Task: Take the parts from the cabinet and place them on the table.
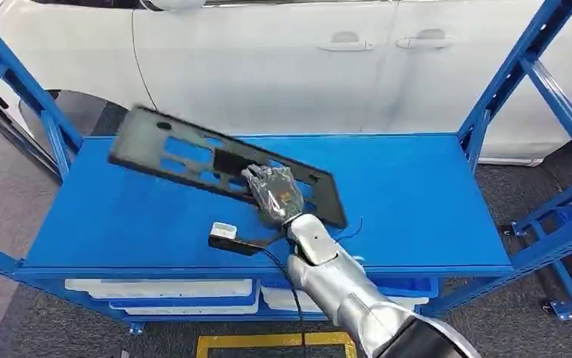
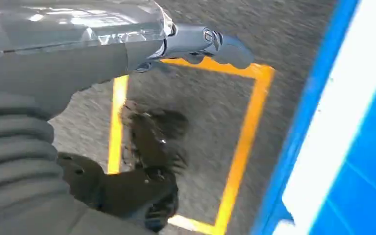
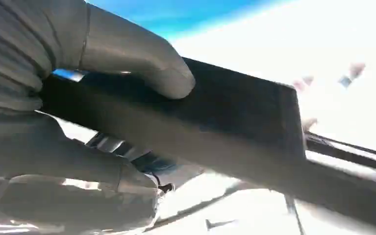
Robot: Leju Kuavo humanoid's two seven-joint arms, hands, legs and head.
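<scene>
Your right hand (image 1: 274,192) has its fingers (image 3: 132,58) clamped on the black panel (image 1: 193,153), thumb pressed on one face, holding it tilted just above the blue surface (image 1: 417,201). Your left hand (image 2: 146,147) hangs over the floor with fingers loosely curled on nothing. A white car (image 1: 283,60) stands behind the panel

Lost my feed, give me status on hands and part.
Right hand grips black frame part over blue table. Left hand hangs over floor, state unclear. Right wrist camera is near table's front edge.
</scene>
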